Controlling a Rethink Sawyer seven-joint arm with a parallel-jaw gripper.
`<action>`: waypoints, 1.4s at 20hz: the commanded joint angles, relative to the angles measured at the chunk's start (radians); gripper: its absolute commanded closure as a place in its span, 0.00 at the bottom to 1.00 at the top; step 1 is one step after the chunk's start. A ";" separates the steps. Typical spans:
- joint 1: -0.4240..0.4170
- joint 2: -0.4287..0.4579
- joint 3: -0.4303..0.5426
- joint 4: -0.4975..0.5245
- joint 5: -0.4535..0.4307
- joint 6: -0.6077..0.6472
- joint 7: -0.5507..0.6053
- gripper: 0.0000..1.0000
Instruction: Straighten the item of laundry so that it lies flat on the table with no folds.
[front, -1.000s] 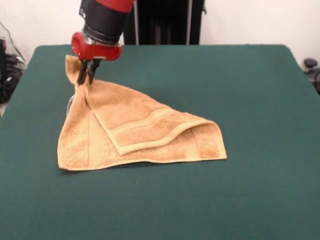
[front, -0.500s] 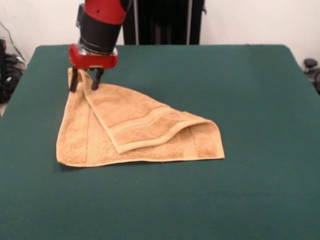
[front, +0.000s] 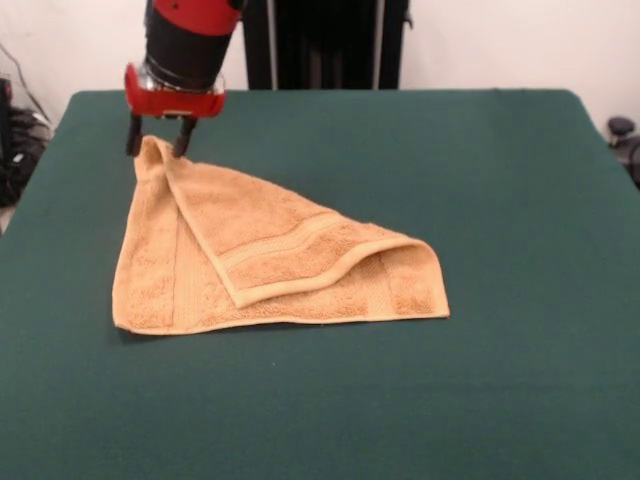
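The golden-tan washcloth lies on the dark green table, left of the middle. It is folded diagonally into a triangle, with its upper layer turned over toward the front and a pale woven band showing along the fold. Its far corner points toward the back left. My gripper hangs just above that far corner with its two dark fingers apart. It is open and holds nothing.
Black equipment stands off the table's left edge, and a dark stand rises behind the table's far side. A dark object sits beyond the right edge.
My gripper has opened, let go of the cloth's far corner, and shifted slightly. The corner has dropped and the cloth has settled flatter.
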 joint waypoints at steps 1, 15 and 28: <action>-0.006 -0.065 0.200 0.086 0.064 0.129 -0.195 0.00; -0.172 0.091 0.499 0.058 0.021 -0.053 -0.145 0.00; -0.188 0.115 0.558 0.052 -0.030 -0.066 -0.145 0.00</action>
